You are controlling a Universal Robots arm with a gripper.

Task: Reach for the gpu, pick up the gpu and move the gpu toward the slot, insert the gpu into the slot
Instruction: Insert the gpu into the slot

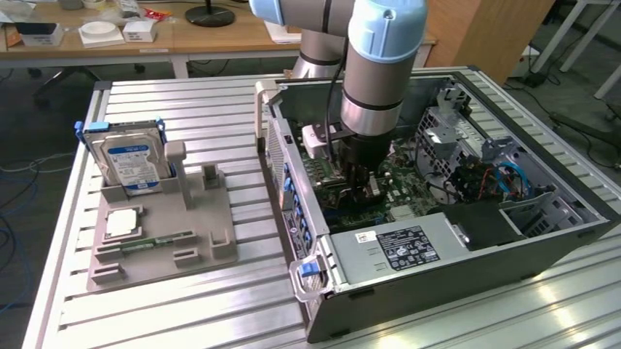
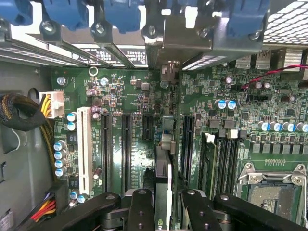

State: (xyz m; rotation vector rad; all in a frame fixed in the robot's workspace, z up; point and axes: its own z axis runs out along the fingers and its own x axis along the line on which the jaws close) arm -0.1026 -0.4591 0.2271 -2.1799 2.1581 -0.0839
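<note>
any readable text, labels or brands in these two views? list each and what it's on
None can be read for sure.
Blue label on the hard drive: white print, too blurred.
White-and-black label on the power supply in the computer case: too small.
Black sticker at the case's rear wall: white print, too small.
White markings on the motherboard: too small.

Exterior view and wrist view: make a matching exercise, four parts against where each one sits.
1 hard drive
2 memory stick
3 gpu
4 power supply

A lying flat in the grey holder
B gripped edge-on by the gripper
C standing upright in the grey holder
D mounted in the computer case, label facing up

Pairs: 1-C, 2-A, 3-B, 4-D
</note>
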